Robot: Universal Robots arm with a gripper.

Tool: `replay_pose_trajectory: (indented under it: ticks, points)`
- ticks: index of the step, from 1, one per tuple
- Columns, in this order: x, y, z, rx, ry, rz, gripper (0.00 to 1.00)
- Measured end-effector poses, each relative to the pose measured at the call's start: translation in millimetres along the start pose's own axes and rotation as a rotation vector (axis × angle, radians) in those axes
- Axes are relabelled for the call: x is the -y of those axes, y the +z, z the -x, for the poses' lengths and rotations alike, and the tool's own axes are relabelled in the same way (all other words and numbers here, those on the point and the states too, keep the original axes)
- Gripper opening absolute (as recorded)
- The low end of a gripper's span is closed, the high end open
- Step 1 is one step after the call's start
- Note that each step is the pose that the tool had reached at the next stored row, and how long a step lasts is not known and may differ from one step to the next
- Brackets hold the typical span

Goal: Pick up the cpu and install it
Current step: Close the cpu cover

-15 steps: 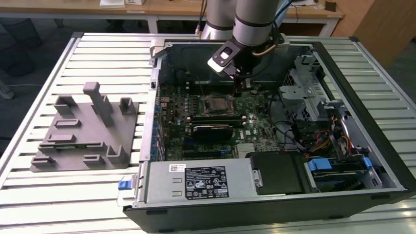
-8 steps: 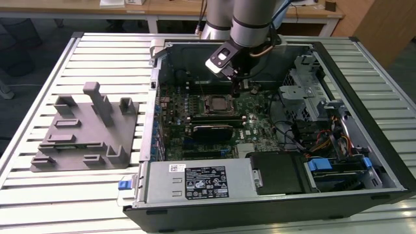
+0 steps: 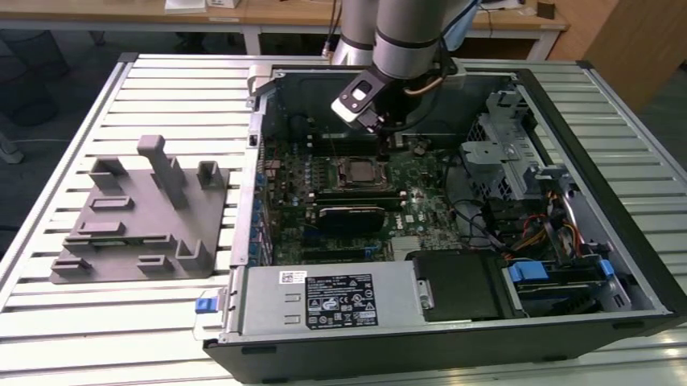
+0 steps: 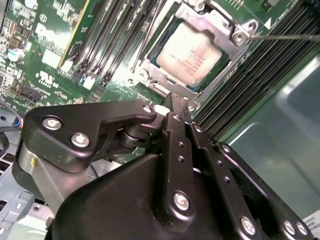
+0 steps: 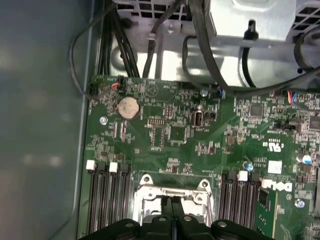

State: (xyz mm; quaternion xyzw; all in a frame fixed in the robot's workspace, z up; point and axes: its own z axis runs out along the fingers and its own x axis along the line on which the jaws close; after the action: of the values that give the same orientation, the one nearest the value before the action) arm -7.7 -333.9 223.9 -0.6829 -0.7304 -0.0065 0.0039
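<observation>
While gripper (image 4: 175, 100) hangs clear, cpu (image 4: 194, 52) sits inside socket frame (image 4: 212, 22).

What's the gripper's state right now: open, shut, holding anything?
Gripper: fingers shut, nothing held between them. The cpu sits in the socket, apart from the fingers.

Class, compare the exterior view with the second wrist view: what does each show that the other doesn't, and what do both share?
Exterior view: the grey tray beside the open computer case, and the arm. Second wrist view: screw heads along the claw. Both: the cpu seated in its socket, the shut claw over the board.
</observation>
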Motion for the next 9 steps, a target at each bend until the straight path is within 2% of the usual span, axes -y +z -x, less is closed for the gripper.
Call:
replay_pose_trajectory:
  ticks: [9]
  points:
    - [19.5, 0.7, -1.5, -0.0001, 0.000, 0.0000, 0.11]
